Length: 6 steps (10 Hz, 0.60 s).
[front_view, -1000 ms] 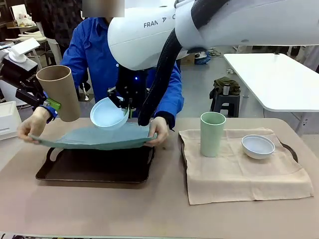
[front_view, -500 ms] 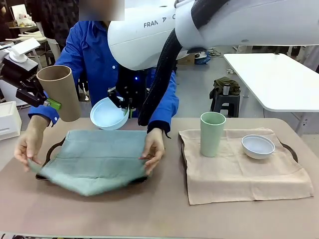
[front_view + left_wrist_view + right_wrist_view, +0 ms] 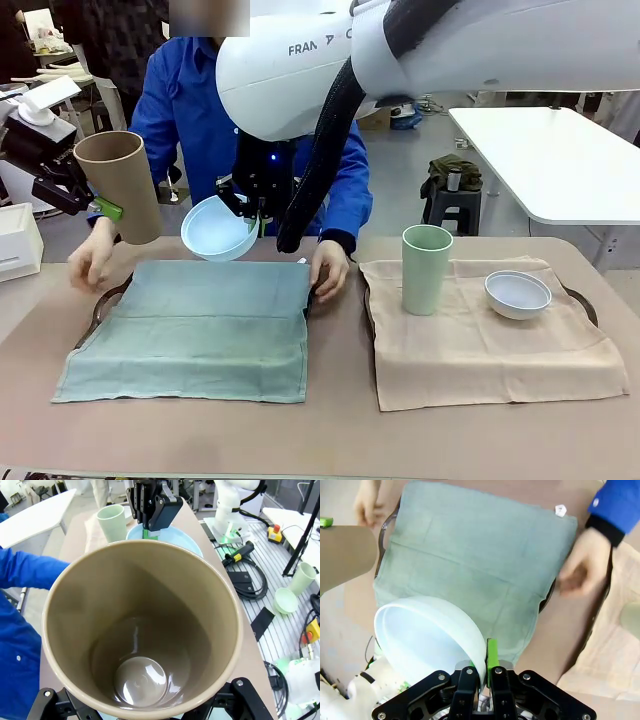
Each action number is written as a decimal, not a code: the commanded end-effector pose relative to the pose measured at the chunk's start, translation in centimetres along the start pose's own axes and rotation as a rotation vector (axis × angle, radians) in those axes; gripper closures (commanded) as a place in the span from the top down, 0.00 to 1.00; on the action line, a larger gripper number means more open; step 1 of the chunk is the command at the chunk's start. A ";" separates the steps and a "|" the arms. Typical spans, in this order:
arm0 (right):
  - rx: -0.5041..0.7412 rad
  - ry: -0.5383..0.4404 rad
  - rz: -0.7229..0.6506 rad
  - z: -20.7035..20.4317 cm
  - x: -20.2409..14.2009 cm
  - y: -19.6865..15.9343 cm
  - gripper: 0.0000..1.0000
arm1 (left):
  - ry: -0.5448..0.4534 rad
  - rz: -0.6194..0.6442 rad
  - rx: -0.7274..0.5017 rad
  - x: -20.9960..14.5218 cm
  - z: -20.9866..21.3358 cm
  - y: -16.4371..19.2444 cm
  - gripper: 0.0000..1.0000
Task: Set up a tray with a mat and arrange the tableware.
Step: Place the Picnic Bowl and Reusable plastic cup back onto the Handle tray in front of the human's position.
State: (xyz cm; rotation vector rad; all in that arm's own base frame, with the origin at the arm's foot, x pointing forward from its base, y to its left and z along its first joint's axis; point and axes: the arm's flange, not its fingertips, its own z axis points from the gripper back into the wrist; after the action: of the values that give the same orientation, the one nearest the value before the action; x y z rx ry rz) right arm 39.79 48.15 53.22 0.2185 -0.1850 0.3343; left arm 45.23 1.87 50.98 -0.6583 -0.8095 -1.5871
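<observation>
Left claw grips tan tumbler; right claw pinches blue bowl rim — lower only onto flattened green mat, clear of person's hands.

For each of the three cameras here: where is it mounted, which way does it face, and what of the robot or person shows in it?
Front: fixed between the arms, facing across the table at the person; both arms show, left gripper holding the tan tumbler, right gripper pinching the light blue bowl.
Left wrist: looks into the tan tumbler; a blue sleeve and the other arm's gripper show.
Right wrist: looks down past the light blue bowl at the green mat and the person's hands.
Shared: all three show the bowl and tumbler.
</observation>
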 end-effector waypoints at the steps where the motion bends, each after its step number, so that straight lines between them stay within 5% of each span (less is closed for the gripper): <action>1: -0.006 0.001 -0.001 -0.1 0.1 0.1 0.00 | 0.001 -0.018 -0.003 0.0 0.2 0.0 0.00; 6: -0.006 0.001 -0.001 -0.1 0.1 0.1 0.00 | 0.001 -0.018 -0.003 0.0 0.2 0.0 0.00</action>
State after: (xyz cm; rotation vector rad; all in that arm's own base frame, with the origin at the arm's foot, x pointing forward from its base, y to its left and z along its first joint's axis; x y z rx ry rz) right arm 39.79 48.15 53.22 0.2185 -0.1850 0.3343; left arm 45.23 1.87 50.98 -0.6583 -0.8095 -1.5871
